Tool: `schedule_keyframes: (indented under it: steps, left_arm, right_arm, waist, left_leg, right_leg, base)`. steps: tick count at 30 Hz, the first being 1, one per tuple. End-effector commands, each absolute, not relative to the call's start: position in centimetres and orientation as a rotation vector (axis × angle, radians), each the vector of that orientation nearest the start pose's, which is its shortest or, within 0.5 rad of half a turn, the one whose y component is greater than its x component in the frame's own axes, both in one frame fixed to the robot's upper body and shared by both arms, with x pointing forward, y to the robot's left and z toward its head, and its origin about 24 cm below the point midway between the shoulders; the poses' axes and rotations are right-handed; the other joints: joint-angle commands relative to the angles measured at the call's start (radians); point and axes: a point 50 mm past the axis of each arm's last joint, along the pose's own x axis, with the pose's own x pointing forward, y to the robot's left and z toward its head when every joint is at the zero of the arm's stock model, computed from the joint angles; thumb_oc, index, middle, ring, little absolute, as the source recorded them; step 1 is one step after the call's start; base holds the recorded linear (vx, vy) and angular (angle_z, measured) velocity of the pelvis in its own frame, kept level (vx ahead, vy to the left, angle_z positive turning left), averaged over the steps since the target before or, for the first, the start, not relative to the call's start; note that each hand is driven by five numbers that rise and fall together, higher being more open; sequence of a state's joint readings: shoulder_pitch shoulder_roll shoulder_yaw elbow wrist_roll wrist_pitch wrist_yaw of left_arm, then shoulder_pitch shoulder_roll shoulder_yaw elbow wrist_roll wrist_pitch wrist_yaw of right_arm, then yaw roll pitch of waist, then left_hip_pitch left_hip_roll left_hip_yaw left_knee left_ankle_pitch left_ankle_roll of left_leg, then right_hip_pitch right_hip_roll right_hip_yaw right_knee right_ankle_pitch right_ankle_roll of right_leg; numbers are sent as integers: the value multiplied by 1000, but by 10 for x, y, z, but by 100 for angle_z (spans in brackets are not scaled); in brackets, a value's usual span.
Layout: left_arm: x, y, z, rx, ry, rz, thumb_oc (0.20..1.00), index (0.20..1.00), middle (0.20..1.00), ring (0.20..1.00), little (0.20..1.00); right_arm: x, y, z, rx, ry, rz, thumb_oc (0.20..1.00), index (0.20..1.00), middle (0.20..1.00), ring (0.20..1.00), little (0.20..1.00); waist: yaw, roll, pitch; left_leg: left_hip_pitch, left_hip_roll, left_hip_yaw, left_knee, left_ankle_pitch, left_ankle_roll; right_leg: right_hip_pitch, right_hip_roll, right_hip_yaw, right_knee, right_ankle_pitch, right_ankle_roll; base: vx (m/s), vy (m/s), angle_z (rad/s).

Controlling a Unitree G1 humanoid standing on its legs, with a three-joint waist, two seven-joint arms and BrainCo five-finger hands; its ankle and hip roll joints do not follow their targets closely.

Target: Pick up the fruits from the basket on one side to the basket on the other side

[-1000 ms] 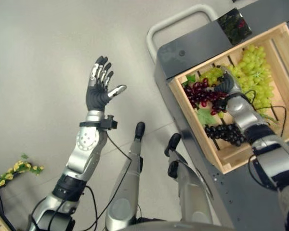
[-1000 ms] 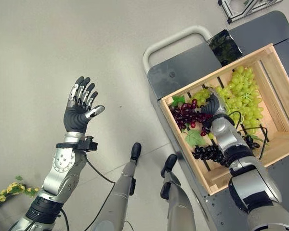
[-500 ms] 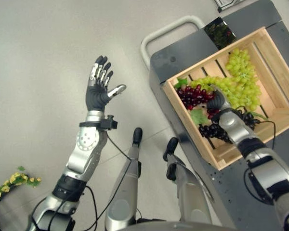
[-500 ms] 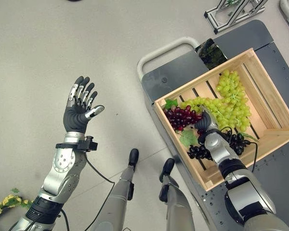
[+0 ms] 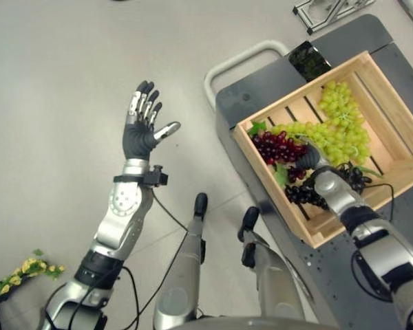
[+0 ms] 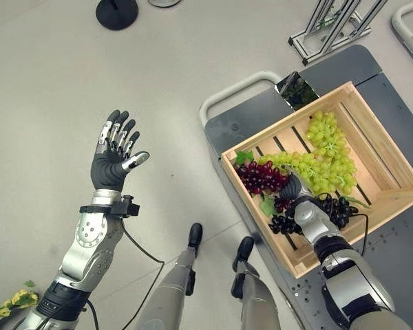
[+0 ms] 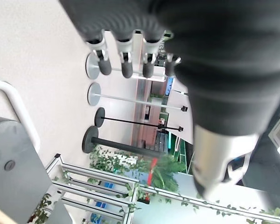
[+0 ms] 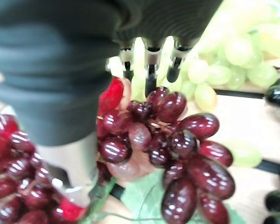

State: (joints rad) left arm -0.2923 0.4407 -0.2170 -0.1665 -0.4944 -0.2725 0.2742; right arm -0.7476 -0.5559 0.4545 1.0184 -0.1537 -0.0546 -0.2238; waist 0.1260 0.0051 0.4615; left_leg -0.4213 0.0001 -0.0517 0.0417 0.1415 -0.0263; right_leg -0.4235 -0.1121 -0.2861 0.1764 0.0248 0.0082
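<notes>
In the left eye view, a wooden basket (image 5: 385, 82) is seen on a dark cart (image 5: 255, 89) at the robot's right. Green grapes (image 5: 341, 127), red grapes (image 5: 275, 146) and black grapes (image 5: 304, 194) are lying inside it. The right robot hand (image 5: 310, 159) is placed down in the basket, between the red bunch and the black one. The left robot hand (image 5: 143, 124) is held up over the bare floor (image 5: 55, 82), well apart from the basket, with its fingers spread and nothing in it.

In the right eye view, the same arrangement is shown, and some yellow flowers (image 6: 10, 306) are seen at the lower left corner. A second basket cannot be made out.

In the left wrist view, the straight fingers (image 7: 126, 65) are seen against the room, and nothing is held.

In the right wrist view, a small cluster of red grapes is seen between the fingers (image 8: 149, 70) and the thumb, but the hand is not yet closed on it.

It is judged that the task is at an early stage: no cluster is gripped yet, and all fruit remains to be carried over.
</notes>
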Motion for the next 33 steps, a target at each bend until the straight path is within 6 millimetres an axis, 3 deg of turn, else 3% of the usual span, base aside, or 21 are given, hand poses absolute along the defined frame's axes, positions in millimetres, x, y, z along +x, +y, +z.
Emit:
schedule_keyframes:
  steps: [1, 11, 17, 28, 29, 30, 33]
  left_arm:
    - [263, 156, 190, -215, -705, -136, 1000, 1000, 1000, 1000, 1000]
    - [262, 164, 201, -198, -750, -124, 1000, 1000, 1000, 1000, 1000]
    - [261, 157, 198, -214, -733, -139, 1000, 1000, 1000, 1000, 1000]
    - [259, 154, 203, -219, -749, -154, 1000, 1000, 1000, 1000, 1000]
    - [259, 153, 203, -218, -752, -158, 1000, 1000, 1000, 1000, 1000]
    - [259, 153, 203, -220, -753, -160, 1000, 1000, 1000, 1000, 1000]
    - [259, 153, 204, -222, -754, -159, 1000, 1000, 1000, 1000, 1000]
  right_arm:
    - [358, -271, 55, -1080, 327, -110, 1000, 1000, 1000, 1000, 1000]
    - [371, -274, 75, -1159, 359, -139, 1000, 1000, 1000, 1000, 1000]
    - [372, -295, 93, -1199, 381, -223, 1000, 1000, 1000, 1000, 1000]
    - [372, -312, 110, -1236, 400, -294, 1000, 1000, 1000, 1000, 1000]
    - [372, -314, 112, -1235, 393, -303, 853, 853, 853, 853, 853]
    - [372, -314, 114, -1237, 388, -307, 200, 200, 200, 200, 200]
    - [373, -313, 115, -1241, 378, -297, 200, 200, 200, 200, 200]
  waist:
    - [19, 0, 8]
    - [50, 22, 58]
    - [61, 45, 58]
    - [62, 81, 58]
    - [63, 88, 58]
    - [62, 92, 58]
    - [62, 95, 58]
  left_leg:
    - [2, 10, 30, -3, -32, -18]
    - [-61, 5, 25, 30, -28, -18]
    - [-96, -1, 13, 34, -27, -14]
    - [-130, -10, 15, 37, -29, -11]
    - [-135, -11, 13, 36, -27, -12]
    - [-137, -12, 13, 36, -27, -12]
    - [-137, -12, 14, 34, -26, -11]
  right_leg:
    - [-11, -77, 2, -55, 109, 130]
    - [-75, -83, 8, -12, 96, 118]
    - [-104, -89, -5, -3, 96, 121]
    - [-154, -98, 3, 23, 91, 122]
    - [-158, -101, 3, 22, 91, 123]
    - [-160, -102, 2, 24, 90, 123]
    - [-163, -103, 2, 23, 90, 124]
  base:
    - [0, 0, 0]
    - [-17, -24, 1]
    - [0, 0, 0]
    - [0, 0, 0]
    - [0, 0, 0]
    - [0, 0, 0]
    - [0, 0, 0]
